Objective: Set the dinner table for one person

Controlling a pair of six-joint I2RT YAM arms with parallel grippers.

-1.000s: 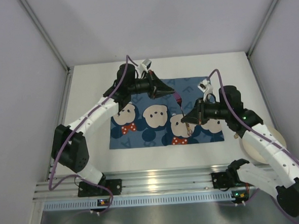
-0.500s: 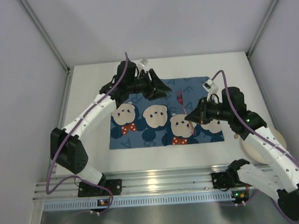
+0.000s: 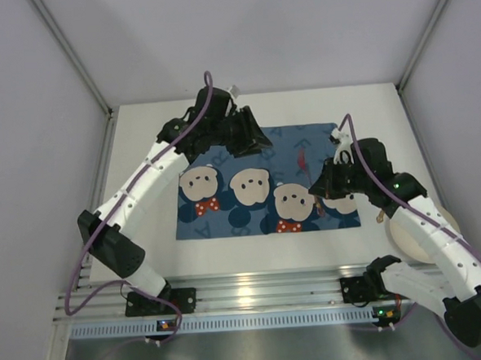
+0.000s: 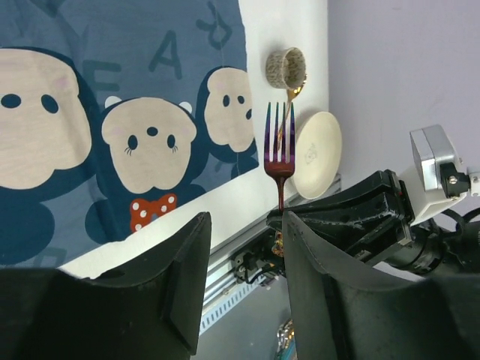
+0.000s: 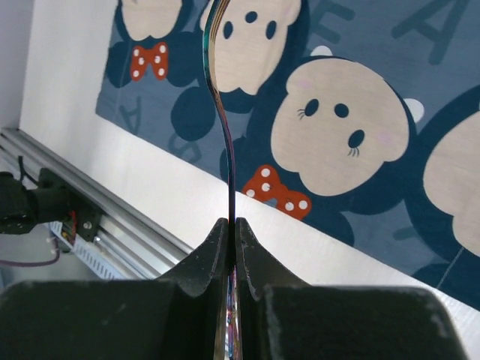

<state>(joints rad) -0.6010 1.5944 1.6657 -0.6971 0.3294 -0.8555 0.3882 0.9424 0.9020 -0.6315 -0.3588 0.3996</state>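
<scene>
Left end effector (image 4: 244, 225) agape; right end effector (image 5: 231, 226) pinching fork (image 4: 280, 147).

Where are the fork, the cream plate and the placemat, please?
fork (image 4: 280, 156), left wrist view, base of its tines.
cream plate (image 4: 318, 154), left wrist view, its centre.
placemat (image 3: 241, 222), top view, blue near edge.

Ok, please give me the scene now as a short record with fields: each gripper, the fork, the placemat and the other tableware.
left gripper: open, holds nothing, above the far edge of the placemat
right gripper: shut on the fork handle
fork: purple, upright, tines up, in the air over the placemat
placemat: blue, cartoon print, flat on the white table
plate: cream, on the table to the right of the placemat
small cup, gold spoon: near the plate, off the placemat
</scene>
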